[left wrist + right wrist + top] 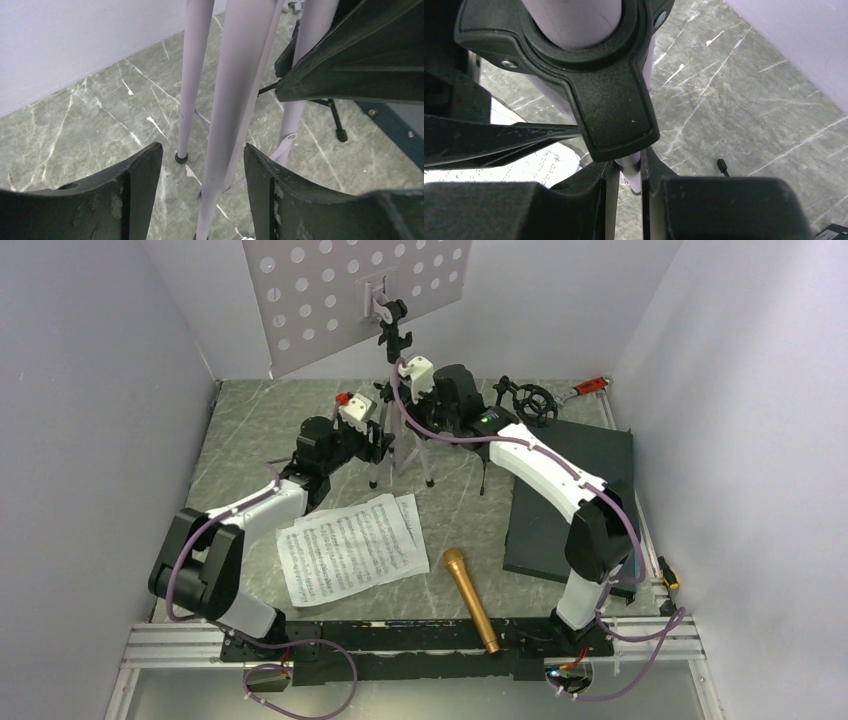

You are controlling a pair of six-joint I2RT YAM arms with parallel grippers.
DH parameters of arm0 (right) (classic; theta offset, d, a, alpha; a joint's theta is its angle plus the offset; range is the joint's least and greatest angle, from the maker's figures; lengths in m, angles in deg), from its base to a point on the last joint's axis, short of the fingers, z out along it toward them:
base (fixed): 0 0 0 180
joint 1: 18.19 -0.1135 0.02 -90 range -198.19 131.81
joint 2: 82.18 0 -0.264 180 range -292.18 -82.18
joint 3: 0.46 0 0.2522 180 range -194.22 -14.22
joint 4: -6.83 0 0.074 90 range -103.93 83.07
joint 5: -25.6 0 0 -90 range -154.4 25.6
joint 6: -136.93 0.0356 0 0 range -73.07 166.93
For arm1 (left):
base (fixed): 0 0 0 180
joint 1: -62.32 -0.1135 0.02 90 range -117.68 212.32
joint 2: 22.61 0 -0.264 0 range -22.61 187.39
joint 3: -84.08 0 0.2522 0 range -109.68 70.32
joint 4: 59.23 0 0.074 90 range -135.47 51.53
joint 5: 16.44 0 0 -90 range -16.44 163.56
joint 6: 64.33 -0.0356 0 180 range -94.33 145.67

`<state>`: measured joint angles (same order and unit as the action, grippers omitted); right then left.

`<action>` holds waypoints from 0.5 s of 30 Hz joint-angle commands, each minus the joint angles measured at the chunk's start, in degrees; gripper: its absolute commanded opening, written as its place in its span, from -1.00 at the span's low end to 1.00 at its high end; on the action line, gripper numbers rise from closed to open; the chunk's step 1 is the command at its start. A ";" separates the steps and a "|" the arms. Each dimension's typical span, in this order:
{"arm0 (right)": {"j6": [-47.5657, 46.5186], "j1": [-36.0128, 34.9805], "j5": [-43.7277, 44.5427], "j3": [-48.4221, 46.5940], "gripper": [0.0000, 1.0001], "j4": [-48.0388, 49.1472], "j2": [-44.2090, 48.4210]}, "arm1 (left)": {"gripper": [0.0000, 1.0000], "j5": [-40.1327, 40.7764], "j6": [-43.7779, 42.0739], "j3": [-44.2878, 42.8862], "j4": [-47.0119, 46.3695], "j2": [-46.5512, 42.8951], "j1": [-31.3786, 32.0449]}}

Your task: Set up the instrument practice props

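Left tool [202, 160] gapes astride a music stand [235, 75] leg, right arm [545, 455] crowding beside; right tool [626, 175] is clamped on its thin strut. Music sheets [350, 545], microphone [470, 598] lie on the near side of both on open counter [250, 430].

1. A robot lab test cell: a left arm [245, 515] and a right arm [555, 475] are bolted to an aluminium rail [170, 643] along the table's [250, 435] near edge.
2. Plain pale walls [95, 390] box in its 3 other edges.
3. Purple cables [325, 680] trail over the rail.
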<state>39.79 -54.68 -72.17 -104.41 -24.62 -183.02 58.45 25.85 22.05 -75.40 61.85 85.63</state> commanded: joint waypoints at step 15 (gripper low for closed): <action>-1.26 -0.77 4.91 -0.40 -1.00 -10.86 -4.17 | -0.95 3.08 -10.30 -0.32 -2.79 -0.66 -0.03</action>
<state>39.61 -55.22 -70.67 -105.55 -25.04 -183.89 57.81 20.74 21.87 -80.21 64.35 85.85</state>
